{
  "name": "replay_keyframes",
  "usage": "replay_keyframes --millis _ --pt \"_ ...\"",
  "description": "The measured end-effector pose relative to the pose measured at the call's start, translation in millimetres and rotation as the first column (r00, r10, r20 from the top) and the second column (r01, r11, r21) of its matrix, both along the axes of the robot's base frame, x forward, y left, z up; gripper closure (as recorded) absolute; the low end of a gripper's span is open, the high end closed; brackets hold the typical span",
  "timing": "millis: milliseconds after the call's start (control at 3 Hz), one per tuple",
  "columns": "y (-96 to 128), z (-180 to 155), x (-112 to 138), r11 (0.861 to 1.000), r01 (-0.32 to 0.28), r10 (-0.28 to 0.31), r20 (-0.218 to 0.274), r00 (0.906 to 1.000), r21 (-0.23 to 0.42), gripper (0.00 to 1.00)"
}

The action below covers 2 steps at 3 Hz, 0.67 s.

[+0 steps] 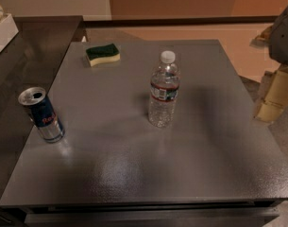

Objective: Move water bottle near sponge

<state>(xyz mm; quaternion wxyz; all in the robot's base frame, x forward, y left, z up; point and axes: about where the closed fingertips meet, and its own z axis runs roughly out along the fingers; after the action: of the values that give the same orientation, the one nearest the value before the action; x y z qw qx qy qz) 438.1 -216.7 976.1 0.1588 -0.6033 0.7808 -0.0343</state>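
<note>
Camera view: water bottle point(164, 90) stands apart from sponge point(102, 54), Red Bull can point(41, 114) left; gripper point(275, 94) far right, state unclear.

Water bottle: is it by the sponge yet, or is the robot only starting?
Nothing looks done yet. The water bottle stands upright on the table, apart from the sponge near the far edge. Nothing is in hand: the gripper sits at the right edge of view, off the table, away from the bottle. Left: grasp it, carry it over, set it by the sponge.
</note>
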Motion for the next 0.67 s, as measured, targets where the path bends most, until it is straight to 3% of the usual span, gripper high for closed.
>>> replay_keyframes --millis 667 --pt "0.0 0.0 0.0 1.000 0.000 0.000 0.000 1.0000 0.000 0.00"
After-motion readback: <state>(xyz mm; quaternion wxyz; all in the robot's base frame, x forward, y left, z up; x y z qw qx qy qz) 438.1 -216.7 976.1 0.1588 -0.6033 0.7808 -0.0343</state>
